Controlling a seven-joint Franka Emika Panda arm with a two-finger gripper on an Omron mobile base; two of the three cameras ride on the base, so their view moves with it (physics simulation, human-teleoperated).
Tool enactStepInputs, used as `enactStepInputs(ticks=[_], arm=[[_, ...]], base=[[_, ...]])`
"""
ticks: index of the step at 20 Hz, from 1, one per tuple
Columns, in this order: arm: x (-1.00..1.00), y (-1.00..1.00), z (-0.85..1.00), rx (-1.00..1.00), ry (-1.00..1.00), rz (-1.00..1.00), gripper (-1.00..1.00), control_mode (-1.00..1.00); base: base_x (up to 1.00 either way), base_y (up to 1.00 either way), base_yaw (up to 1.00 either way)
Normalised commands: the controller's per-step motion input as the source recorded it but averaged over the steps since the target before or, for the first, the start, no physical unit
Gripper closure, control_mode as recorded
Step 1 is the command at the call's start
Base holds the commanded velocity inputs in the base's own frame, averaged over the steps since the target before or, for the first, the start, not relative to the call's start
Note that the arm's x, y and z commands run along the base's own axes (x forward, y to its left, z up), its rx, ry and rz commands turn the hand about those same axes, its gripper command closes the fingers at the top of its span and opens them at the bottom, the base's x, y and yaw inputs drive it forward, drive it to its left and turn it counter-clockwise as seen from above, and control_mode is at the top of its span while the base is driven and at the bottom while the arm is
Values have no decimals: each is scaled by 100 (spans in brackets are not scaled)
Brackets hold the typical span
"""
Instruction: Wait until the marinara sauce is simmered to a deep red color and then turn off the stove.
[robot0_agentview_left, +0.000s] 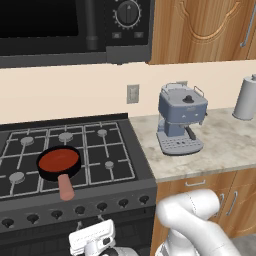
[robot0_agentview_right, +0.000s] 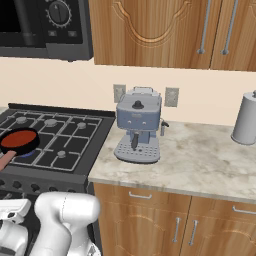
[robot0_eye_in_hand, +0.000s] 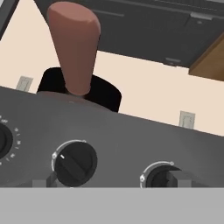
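The marinara sauce is a flat deep red disc in a small black pan on the front middle burner of the stove. The pan's pinkish-brown handle juts out over the front edge and looms large in the hand view. My gripper hovers low in front of the knob row, just right of the handle. It is open, with its dark fingertips well apart. Between them sits one black knob, its white mark pointing up-left; the right tip overlaps a second knob.
A black microwave with a round dial hangs above the stove. On the marble counter to the right stand a blue-grey espresso machine and a paper towel roll. Wooden cabinets lie below the counter.
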Motion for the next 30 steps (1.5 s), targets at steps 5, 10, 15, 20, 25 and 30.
enactStepInputs(ticks=[5, 10, 15, 20, 25, 30], arm=[[0, 11, 0, 0, 0, 0, -100, -100], [8, 21, 0, 0, 0, 0, -100, -100], [24, 12, 0, 0, 0, 0, -100, -100], [30, 1, 0, 2, 0, 0, -100, -100], [13, 17, -6, 0, 6, 0, -100, -100], [0, 12, -7, 0, 4, 0, -100, -100]], base=[[0, 0, 0], [0, 0, 0], [0, 0, 0], [0, 0, 0], [0, 0, 0], [0, 0, 0]])
